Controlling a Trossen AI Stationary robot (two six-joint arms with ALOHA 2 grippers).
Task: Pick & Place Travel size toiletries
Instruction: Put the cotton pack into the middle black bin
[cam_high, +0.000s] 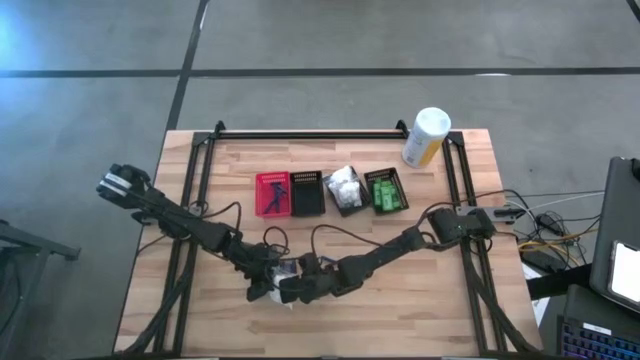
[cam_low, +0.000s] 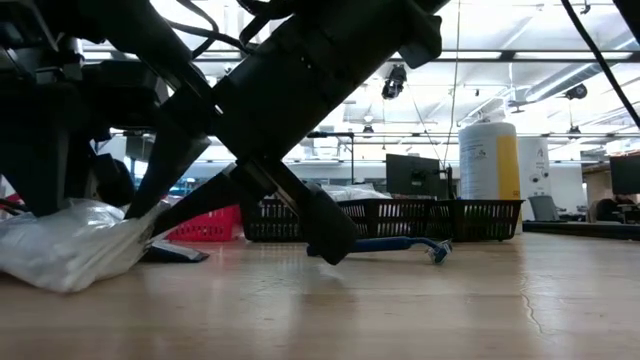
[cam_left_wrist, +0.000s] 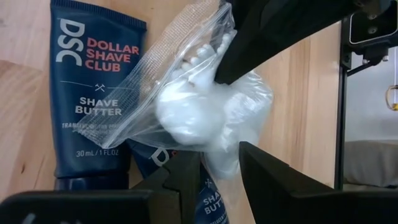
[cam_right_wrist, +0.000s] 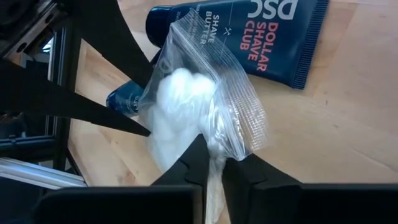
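A clear plastic bag of white cotton puffs (cam_left_wrist: 199, 112) sits between both grippers near the table's near edge (cam_high: 283, 290). My left gripper (cam_left_wrist: 221, 180) comes from the left and is part open around it. My right gripper (cam_right_wrist: 216, 168) comes from the right and is shut on it. Two dark blue shave-butter tubes (cam_left_wrist: 93, 93) lie flat under the bag. A blue razor (cam_low: 400, 243) lies on the table. Farther off, green packets (cam_high: 385, 192) and white wrapped bundles (cam_high: 345, 186) sit in baskets. My left gripper stands part open around the bag at a narrowed part (cam_left_wrist: 219, 163) below the cotton bulge, one finger (cam_left_wrist: 186, 183) on each side. In the low view the bag (cam_low: 70, 245) rests with its underside on the table. My right gripper pinches the bag between its two fingers (cam_right_wrist: 198, 163) where the plastic gathers below the cotton (cam_right_wrist: 214, 149). The bag's flat, ribbed open end (cam_right_wrist: 239, 106) fans out beyond the fingers. It comes at the bag from the side opposite my left gripper.
A row of small baskets stands mid-table: red (cam_high: 272, 193), black (cam_high: 307, 192), and two more holding the bundles and packets. A tall white-and-yellow canister (cam_high: 425, 137) stands at the far right. A black frame rail (cam_high: 310, 133) borders the table.
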